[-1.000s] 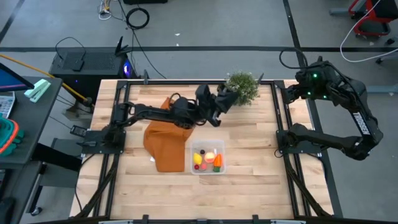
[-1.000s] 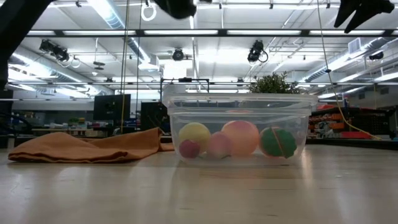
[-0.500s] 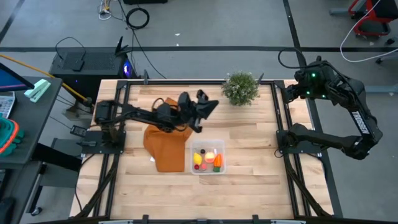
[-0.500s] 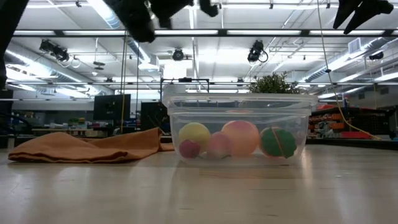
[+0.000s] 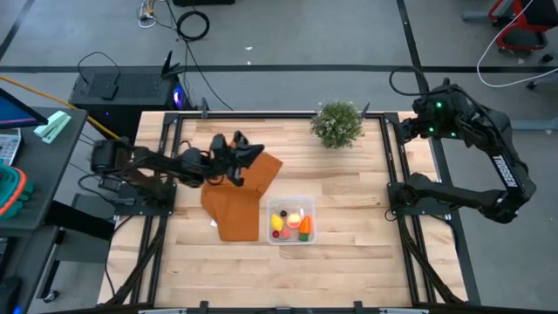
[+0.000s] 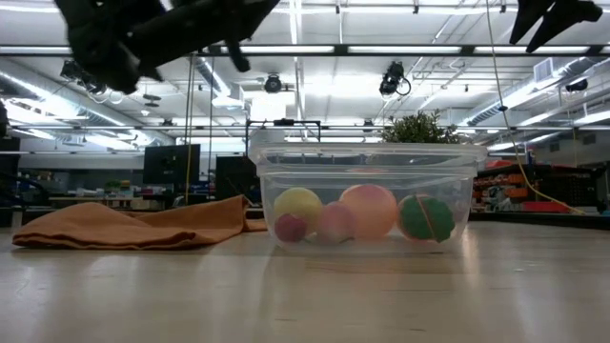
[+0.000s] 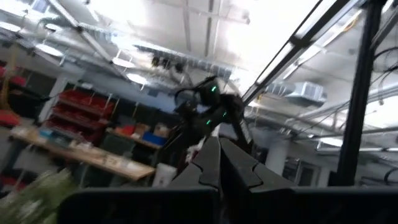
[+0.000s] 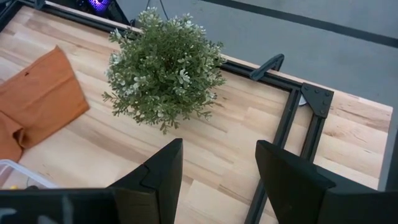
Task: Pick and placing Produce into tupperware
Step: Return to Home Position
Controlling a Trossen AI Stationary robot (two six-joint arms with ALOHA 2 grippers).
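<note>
Left gripper (image 5: 246, 150): 2 dark fingers (image 7: 208, 165) pressed together along their length, nothing between them. It is raised off the worktop (image 5: 349, 262) above the far left part of the orange-brown cloth (image 5: 234, 202), with its arm stretched out from the left-hand base; the wrist view faces the ceiling lights and the room. Right gripper (image 5: 417, 129): 2 fingers (image 8: 158, 171) set wide apart and empty, held high at the far right corner of the worktop with the arm folded, looking down on the bushy green potted plant (image 8: 163, 68). Tupperware (image 5: 270, 237): 1 clear shallow container with rounded corners, upright on the worktop near its middle, just beside the cloth's near right edge; whether the 2 touch cannot be told. It is well apart from both grippers. Contents, 6 pieces of produce, all resting on the container floor: yellow lemon (image 5: 277, 223); red-yellow round fruit (image 5: 296, 218) beside it; orange carrot (image 5: 306, 226), its green top toward the near wall; small dark red piece (image 6: 290, 227) against the lemon; small pink piece (image 6: 334, 222) between the lemon and the round fruit; small black round piece near the far wall. The potted plant stands at the far edge of the worktop, well apart from the tupperware.
</note>
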